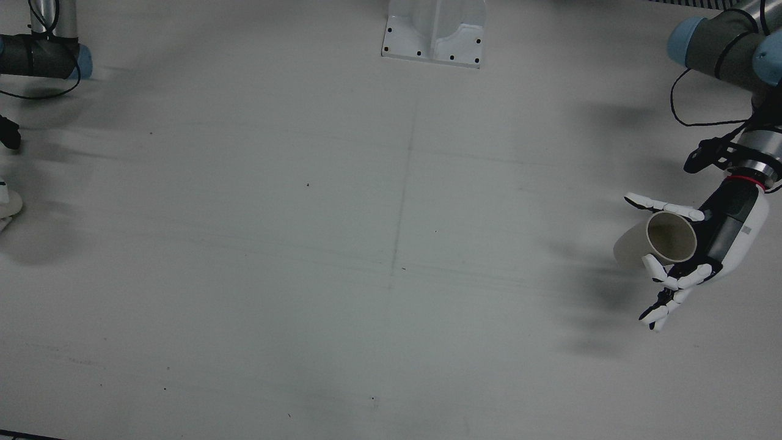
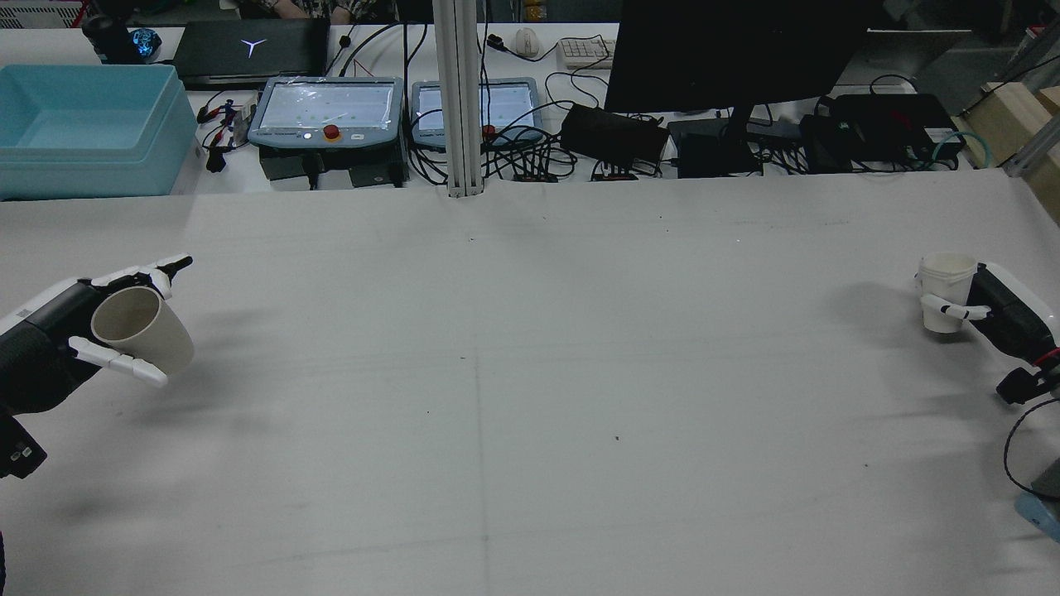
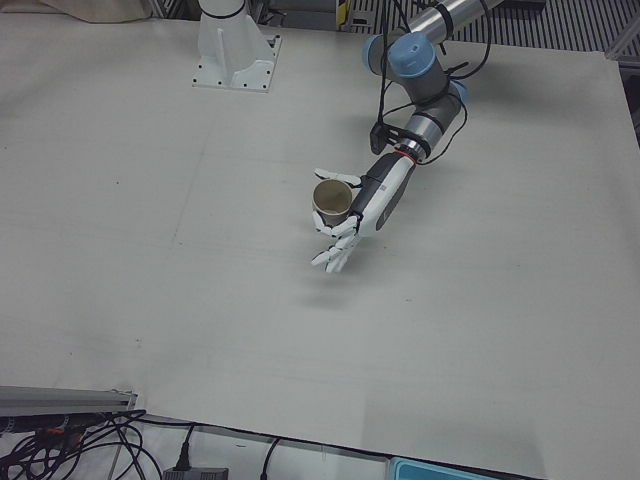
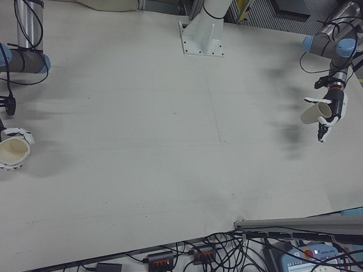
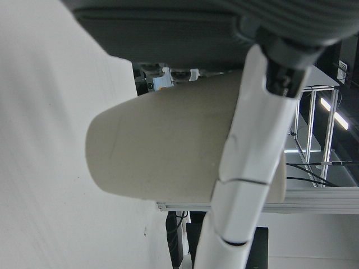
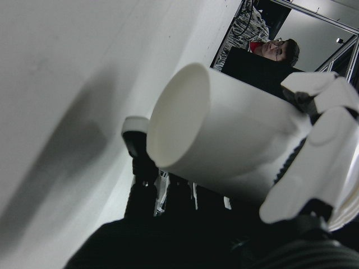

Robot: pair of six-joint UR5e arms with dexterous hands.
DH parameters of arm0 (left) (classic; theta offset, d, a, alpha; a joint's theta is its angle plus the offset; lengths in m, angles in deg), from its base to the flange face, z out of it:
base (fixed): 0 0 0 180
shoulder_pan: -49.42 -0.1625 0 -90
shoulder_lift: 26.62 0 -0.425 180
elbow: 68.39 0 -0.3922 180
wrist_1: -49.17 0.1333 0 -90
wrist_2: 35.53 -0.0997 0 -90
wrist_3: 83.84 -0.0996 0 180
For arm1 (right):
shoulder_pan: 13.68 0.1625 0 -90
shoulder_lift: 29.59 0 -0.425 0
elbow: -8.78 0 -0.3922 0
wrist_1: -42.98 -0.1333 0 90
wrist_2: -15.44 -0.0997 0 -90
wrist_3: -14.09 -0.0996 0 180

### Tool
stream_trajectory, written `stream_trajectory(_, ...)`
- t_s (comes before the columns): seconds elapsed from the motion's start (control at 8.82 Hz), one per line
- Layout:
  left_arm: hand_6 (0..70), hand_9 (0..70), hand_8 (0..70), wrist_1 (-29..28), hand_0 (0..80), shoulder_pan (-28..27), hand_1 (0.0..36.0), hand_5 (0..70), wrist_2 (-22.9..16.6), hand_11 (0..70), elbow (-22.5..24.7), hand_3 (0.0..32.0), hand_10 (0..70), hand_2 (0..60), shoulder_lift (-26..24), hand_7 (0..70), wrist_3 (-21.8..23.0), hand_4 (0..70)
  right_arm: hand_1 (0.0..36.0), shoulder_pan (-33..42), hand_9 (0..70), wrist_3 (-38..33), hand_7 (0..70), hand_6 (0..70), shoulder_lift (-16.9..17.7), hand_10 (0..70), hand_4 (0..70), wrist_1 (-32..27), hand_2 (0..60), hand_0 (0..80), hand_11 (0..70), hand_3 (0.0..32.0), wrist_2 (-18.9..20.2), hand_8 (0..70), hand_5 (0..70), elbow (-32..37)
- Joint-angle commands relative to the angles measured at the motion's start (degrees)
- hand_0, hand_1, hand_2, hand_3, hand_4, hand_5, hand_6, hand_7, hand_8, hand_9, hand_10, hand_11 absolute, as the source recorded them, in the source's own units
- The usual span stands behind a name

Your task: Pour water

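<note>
Cups are both gripped and lifted above the desk (image 2: 530, 372): left hand (image 2: 50, 348) fingers clasp the beige cup (image 2: 142, 329), right hand (image 2: 1006, 319) the white cup (image 2: 946, 290) (well apart). Bringing them together and pouring remain.

Beige cup (image 2: 141, 329): matt, paper-like, smooth wall. White cup (image 2: 946, 290): smooth, slightly glossy, plastic-looking. Left hand (image 1: 702, 256) and right hand (image 2: 998, 310): glossy white plastic shells over matt black parts. Table (image 1: 391, 275): matt off-white sheet, faintly scuffed, specks seen. Bracket (image 1: 435, 33) at the far edge: painted white metal.
</note>
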Motion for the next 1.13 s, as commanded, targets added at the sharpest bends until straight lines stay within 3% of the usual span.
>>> stream_trajectory(0.0, 7.5, 4.4, 5.4, 0.0, 80.0, -0.8, 28.4, 70.0, 0.0, 3.4, -0.3, 0.0, 0.2, 0.0, -0.8, 15.9, -0.7, 32.3, 15.6, 7.7, 55.3, -1.9, 61.7, 43.8, 5.3, 56.2, 20.8, 1.0, 39.0, 47.4, 70.0, 0.0, 0.9, 39.9, 55.0, -11.2)
stream_trajectory(0.11, 8.1, 4.6, 5.5, 0.7, 80.0, -1.1, 28.4, 70.0, 0.2, 3.8, -0.6, 0.0, 0.5, 0.0, -3.2, 17.0, -1.6, 33.6, 17.7, 10.8, 54.3, -1.9, 63.4, 46.3, 7.4, 53.6, 25.2, 6.3, 44.0, 48.2, 70.0, 0.0, 1.3, 39.4, 57.4, -19.8)
stream_trajectory(0.23, 7.9, 4.6, 5.5, 1.9, 80.0, -1.9, 27.9, 70.0, 0.2, 3.7, -1.7, 0.0, 0.5, 0.0, -6.1, 16.7, -1.7, 33.4, 18.2, 14.0, 52.0, -0.9, 61.9, 45.2, 7.6, 51.7, 24.2, 14.9, 43.3, 48.6, 70.0, 0.0, 4.8, 37.4, 56.4, -29.2)
stream_trajectory(0.34, 7.8, 4.5, 5.5, 4.0, 80.0, -3.6, 27.9, 70.0, 0.2, 3.7, -2.1, 0.0, 0.4, 0.0, -9.2, 16.6, -1.8, 33.2, 17.8, 19.0, 51.1, 3.3, 60.8, 44.2, 7.2, 51.1, 22.9, 23.1, 41.5, 48.4, 70.0, 0.0, 11.0, 36.6, 55.3, -38.6)
stream_trajectory(0.45, 8.0, 4.5, 5.6, 5.4, 80.0, -4.9, 27.4, 70.0, 0.2, 3.8, -3.2, 0.0, 0.6, 0.0, -12.3, 16.5, -2.9, 33.5, 18.0, 19.7, 50.9, 7.7, 62.1, 46.0, 6.3, 49.7, 26.7, 31.4, 42.1, 48.6, 70.0, 0.0, 13.6, 36.7, 56.5, -47.3)
stream_trajectory(0.68, 9.3, 4.7, 5.9, 10.5, 80.0, -9.1, 27.1, 70.0, 0.0, 3.5, -6.6, 0.0, 0.4, 0.0, -18.8, 17.8, -4.6, 37.5, 18.5, 19.5, 48.4, 11.8, 60.5, 45.0, 0.3, 48.4, 26.4, 46.0, 41.9, 48.9, 69.3, 0.0, 14.0, 34.6, 56.2, -55.9)
stream_trajectory(1.02, 10.4, 4.8, 6.0, 13.2, 80.0, -11.6, 26.1, 70.0, -0.3, 3.1, -14.0, 0.0, 0.3, 0.0, -27.5, 19.0, -8.1, 40.3, 23.0, 15.9, 46.8, 15.7, 64.3, 48.3, -2.4, 45.6, 31.4, 55.1, 49.2, 51.7, 65.3, 0.0, 13.1, 33.5, 63.2, -62.3)
